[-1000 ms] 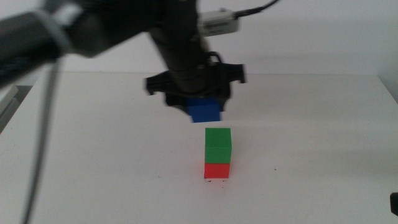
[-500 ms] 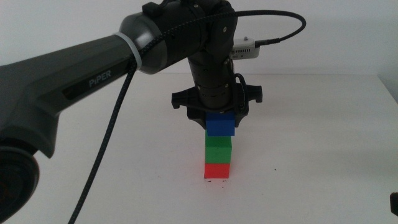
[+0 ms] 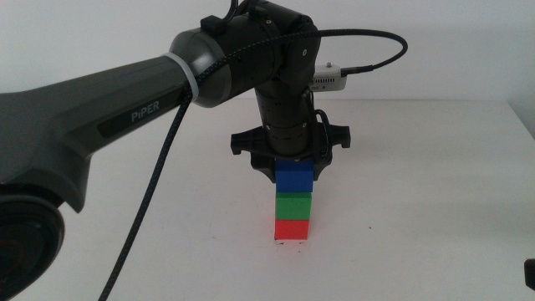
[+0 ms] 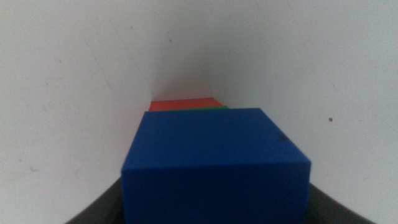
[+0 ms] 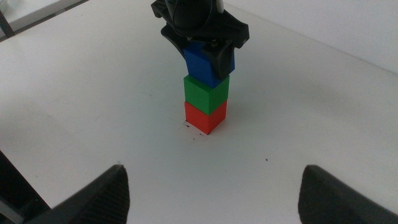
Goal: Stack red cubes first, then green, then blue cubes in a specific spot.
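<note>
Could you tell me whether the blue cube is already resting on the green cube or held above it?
Resting on it: the blue cube meets the green cube with no visible gap, the left gripper shut on it.

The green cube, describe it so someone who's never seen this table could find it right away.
On the white table stands one small tower of three cubes, under the left gripper of the big black arm. The green cube is the middle one. It rests on the red cube and has the blue cube, held by the gripper, on top.
</note>
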